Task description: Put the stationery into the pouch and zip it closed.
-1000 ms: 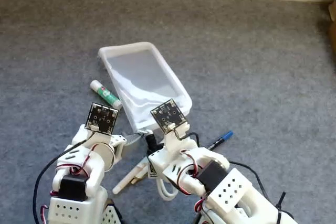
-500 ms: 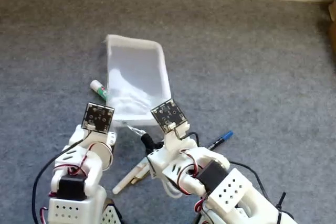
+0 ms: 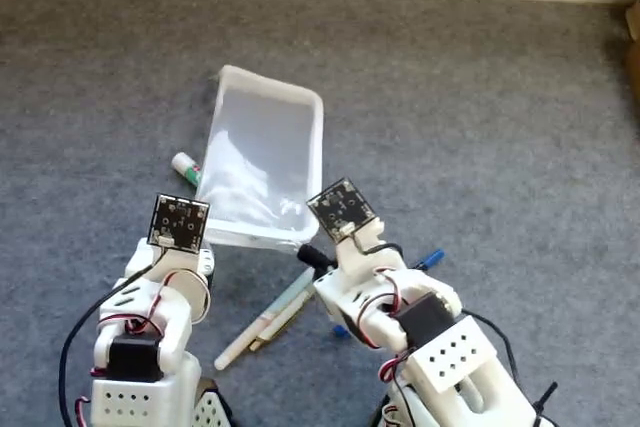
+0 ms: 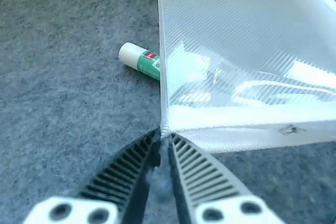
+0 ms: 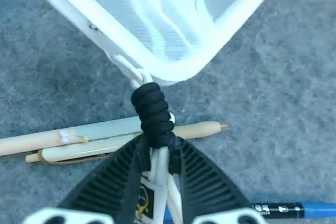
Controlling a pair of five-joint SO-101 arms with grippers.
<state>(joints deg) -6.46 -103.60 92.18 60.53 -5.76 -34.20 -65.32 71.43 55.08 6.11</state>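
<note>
Pouch (image 3: 265, 157), translucent white mesh, one: flat on the grey bench (image 3: 480, 97), between the two arms and the far wall.

Left gripper (image 4: 163, 136): fingers all but closed, pinching the pouch's near corner.

Right gripper (image 5: 156, 142): fingers clamped on the zip cord (image 5: 152, 111), a black knotted pull on a white loop.

Stationery, four pieces, all outside the pouch:
- Glue stick (image 4: 139, 61), one, touching the pouch's side and partly tucked behind it.
- Pens, two, one cream and one pale pink and teal, side by side just beneath the right gripper.
- Blue pen (image 5: 299, 209), one, near the right arm.

Step in hand, judged: working the zip with the corner anchored. Since nothing is loaded, the mouth likely needs opening. Next move calls for a steady pull along the zip line, with the corner held taut.
</note>
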